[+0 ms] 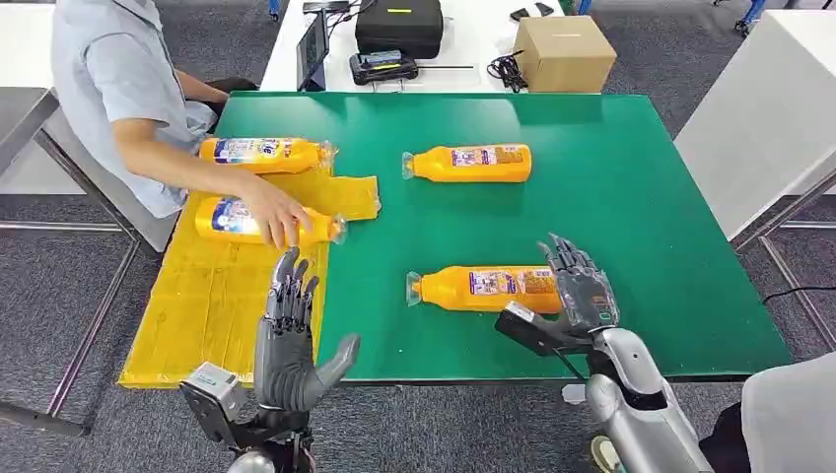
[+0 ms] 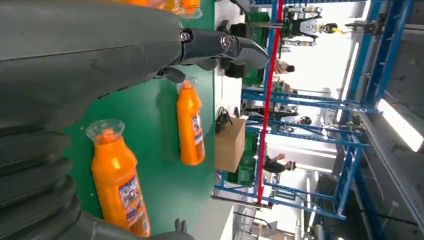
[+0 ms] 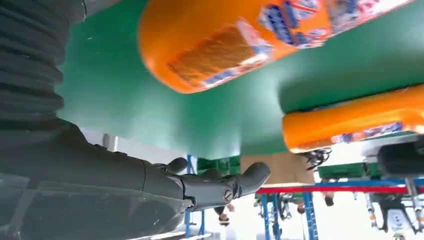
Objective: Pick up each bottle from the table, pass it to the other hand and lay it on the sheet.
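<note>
Where it lies flat, orange bottle point(image 1: 485, 288), clear cap, blue-labelled.

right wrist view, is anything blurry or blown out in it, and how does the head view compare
Right wrist view: the near bottle looms large and soft-edged, its label smeared, and the background beyond the green table is washed out bright. Head view: evenly lit and sharp, with bottle labels visible though too small to read, and only faint shadows under the right hand.

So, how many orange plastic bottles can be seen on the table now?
4. Two lie on the yellow sheet: far one, near one under a person's hand. Two lie on green table: far, near by right hand.
</note>
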Robot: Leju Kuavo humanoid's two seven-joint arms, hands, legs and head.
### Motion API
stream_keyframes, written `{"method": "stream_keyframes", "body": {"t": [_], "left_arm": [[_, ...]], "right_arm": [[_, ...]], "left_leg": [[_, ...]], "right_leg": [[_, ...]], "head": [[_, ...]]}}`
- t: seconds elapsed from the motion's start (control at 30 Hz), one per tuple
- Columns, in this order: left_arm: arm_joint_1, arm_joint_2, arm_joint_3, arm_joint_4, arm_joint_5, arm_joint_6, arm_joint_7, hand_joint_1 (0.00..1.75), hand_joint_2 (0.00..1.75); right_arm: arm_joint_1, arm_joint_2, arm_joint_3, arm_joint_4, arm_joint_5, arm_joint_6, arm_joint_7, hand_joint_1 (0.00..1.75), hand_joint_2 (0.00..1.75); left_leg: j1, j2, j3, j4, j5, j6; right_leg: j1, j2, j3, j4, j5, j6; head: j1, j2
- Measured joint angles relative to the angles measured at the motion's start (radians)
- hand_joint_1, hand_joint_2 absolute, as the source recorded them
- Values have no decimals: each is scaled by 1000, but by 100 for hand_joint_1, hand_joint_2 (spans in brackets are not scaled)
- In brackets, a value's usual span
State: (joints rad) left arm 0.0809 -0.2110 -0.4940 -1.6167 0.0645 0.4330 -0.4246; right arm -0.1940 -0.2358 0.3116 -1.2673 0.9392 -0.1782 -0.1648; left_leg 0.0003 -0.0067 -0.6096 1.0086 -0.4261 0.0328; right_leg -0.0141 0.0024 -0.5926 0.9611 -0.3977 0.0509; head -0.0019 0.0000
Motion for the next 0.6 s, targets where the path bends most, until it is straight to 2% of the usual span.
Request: {"method": "stream_keyframes", "body": {"t": [0.17,0.4,0.6], "left_arm": [[-9,-1,0,15,18,3,35,0,175],[-27,0,-5,47,-23,28,72,0,175],[-57,3,-27,85,-100,38,130,0,175]], "right_arm": [[-32,0,36,36,-33,20,3,0,175],[-63,-10,59,84,-150,109,-4,0,175],[-97,-26,76,126,-176,142,-6,0,175]], "left_leg": [[0,0,0,0,0,0],[0,-1,0,0,0,0],[0,-1,0,0,0,0]], "right_leg": [[0,0,0,0,0,0],[0,-1,0,0,0,0],[0,-1,0,0,0,0]], "head": [[0,0],[0,0],[0,0]]}}
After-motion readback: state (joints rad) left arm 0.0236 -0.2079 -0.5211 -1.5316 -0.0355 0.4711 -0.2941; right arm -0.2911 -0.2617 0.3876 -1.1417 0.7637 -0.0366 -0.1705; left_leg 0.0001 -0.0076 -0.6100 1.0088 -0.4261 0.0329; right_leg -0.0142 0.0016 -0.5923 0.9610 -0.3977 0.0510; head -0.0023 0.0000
